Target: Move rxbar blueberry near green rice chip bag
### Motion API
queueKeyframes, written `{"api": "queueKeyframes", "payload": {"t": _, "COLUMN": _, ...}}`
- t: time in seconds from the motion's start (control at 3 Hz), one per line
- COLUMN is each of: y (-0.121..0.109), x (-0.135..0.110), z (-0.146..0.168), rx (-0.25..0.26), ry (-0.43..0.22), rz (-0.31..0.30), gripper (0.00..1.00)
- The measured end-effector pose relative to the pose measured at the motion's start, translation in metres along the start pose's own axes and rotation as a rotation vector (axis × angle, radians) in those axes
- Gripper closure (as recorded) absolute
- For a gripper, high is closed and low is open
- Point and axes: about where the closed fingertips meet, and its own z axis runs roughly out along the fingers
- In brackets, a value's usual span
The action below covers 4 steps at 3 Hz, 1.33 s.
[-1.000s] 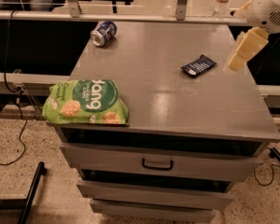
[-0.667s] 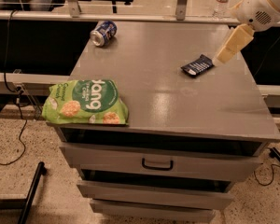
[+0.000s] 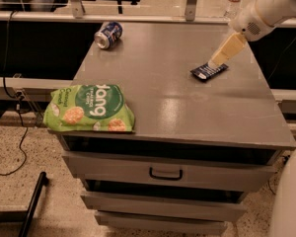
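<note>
The rxbar blueberry (image 3: 208, 71), a small flat dark wrapper, lies on the grey table top (image 3: 177, 98) at the right rear. My gripper (image 3: 217, 61) comes down from the upper right on a white arm; its cream fingers (image 3: 228, 48) point down-left with the tip still well above the bar. The green rice chip bag (image 3: 90, 108) lies at the table's front left corner, far from the bar and the gripper.
A blue soda can (image 3: 108, 34) lies on its side at the table's back left. Drawers with a dark handle (image 3: 166, 174) are below the front edge. A rail and a dark gap run behind the table. A white robot part shows at the lower right (image 3: 292, 201).
The gripper has moved left and down from beyond the table's right edge to well above the rxbar. The bar, bag and can have not moved.
</note>
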Motion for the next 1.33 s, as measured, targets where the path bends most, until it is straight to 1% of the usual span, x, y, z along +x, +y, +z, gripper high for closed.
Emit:
{"api": "queueKeyframes", "payload": {"t": 0.33, "y": -0.007, "x": 0.014, "z": 0.028, "rx": -0.008, "ry": -0.002, "rz": 0.03, "gripper": 0.0}}
{"api": "queueKeyframes", "payload": {"t": 0.67, "y": -0.006, "x": 0.026, "z": 0.053, "rx": -0.033, "ry": -0.006, "rz": 0.055, "gripper": 0.0}}
{"api": "queueKeyframes", "payload": {"t": 1.0, "y": -0.001, "x": 0.035, "z": 0.076, "rx": -0.064, "ry": 0.01, "rz": 0.079, "gripper": 0.15}}
{"api": "queueKeyframes", "payload": {"t": 1.33, "y": 0.002, "x": 0.04, "z": 0.087, "rx": -0.084, "ry": 0.027, "rz": 0.097, "gripper": 0.36}}
